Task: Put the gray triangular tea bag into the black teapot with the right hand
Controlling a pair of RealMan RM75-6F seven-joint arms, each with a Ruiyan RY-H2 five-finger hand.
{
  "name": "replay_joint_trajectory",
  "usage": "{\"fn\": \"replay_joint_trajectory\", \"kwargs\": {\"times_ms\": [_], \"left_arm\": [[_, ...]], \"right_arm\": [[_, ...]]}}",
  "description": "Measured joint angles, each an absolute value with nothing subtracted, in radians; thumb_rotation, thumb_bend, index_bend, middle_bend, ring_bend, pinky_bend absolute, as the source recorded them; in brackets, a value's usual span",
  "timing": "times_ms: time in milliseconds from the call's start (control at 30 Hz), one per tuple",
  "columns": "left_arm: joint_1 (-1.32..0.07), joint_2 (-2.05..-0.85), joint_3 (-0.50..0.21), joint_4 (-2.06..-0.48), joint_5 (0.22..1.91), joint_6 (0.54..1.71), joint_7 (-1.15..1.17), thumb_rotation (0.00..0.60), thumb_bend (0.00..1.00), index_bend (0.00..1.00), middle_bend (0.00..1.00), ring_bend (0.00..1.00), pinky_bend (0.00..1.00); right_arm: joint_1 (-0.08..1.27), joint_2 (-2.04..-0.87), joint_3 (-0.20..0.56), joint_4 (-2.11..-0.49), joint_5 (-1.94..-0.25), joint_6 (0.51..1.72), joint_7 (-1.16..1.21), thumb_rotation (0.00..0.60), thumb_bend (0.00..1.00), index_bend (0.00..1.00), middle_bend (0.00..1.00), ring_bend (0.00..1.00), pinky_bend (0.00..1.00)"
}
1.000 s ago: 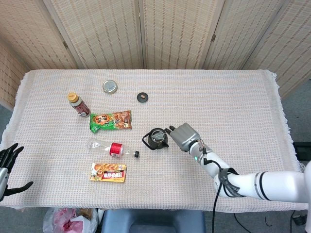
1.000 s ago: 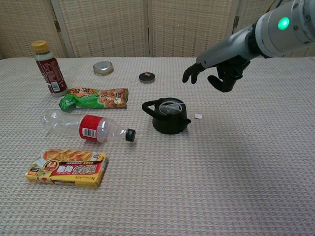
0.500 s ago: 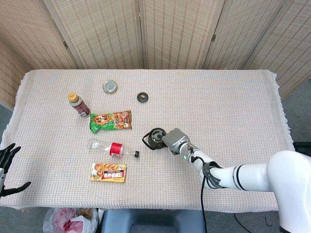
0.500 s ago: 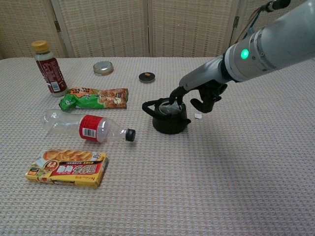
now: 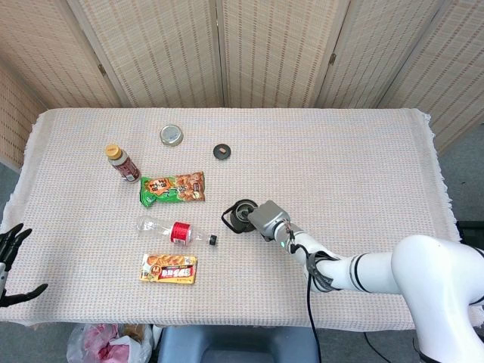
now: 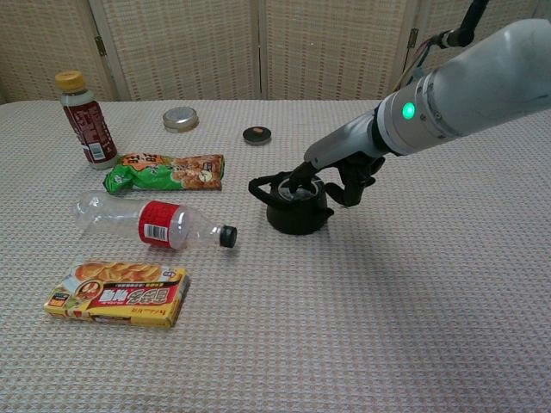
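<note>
Gray triangular tea bag could not be made out in either view; the right hand (image 6: 331, 176) covered the spot beside the black teapot (image 6: 293, 206), and whether the bag lay inside the pot could not be told. The teapot stood upright near the middle of the bench (image 5: 363, 151), which was covered with a beige woven cloth, its lid off and its handle pointing left in the chest view. The right hand hung over the pot's rim, one finger reaching down to the opening and the others curled beside the pot's right flank; whether it pinched anything could not be told. The left hand (image 5: 11, 253) rested off the bench's left edge, fingers spread and holding nothing. Left of the teapot lay a clear plastic bottle with a red label (image 6: 151, 224) on its side, a green snack packet (image 6: 164, 172) behind it, and a yellow biscuit box (image 6: 116, 294) in front.
</note>
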State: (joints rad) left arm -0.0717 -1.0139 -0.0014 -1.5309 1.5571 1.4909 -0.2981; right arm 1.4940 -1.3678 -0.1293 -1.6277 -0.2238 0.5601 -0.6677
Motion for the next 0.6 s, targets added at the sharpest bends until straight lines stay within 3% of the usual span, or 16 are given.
{"fn": "replay_joint_trajectory", "kwargs": {"times_ms": [367,600], "left_arm": [[-0.067,-1.01,0.0,-1.524,1.556,1.498,-0.315,0.6,0.13,0.0,0.0,0.0,0.07],[-0.065,-1.01,0.002,-1.522,1.558,1.498,-0.313,0.6,0.13,0.0,0.0,0.0,0.07]], "right_arm": [[1.539,-1.433,-0.177,-1.556,-0.226,0.526,-0.61,0.6,0.8,0.11,0.1,0.83,0.96],[1.543,-1.375,-0.181,-1.648,-0.257,0.604,-0.59,0.6,0.74,0.08,0.07,0.82,0.96]]}}
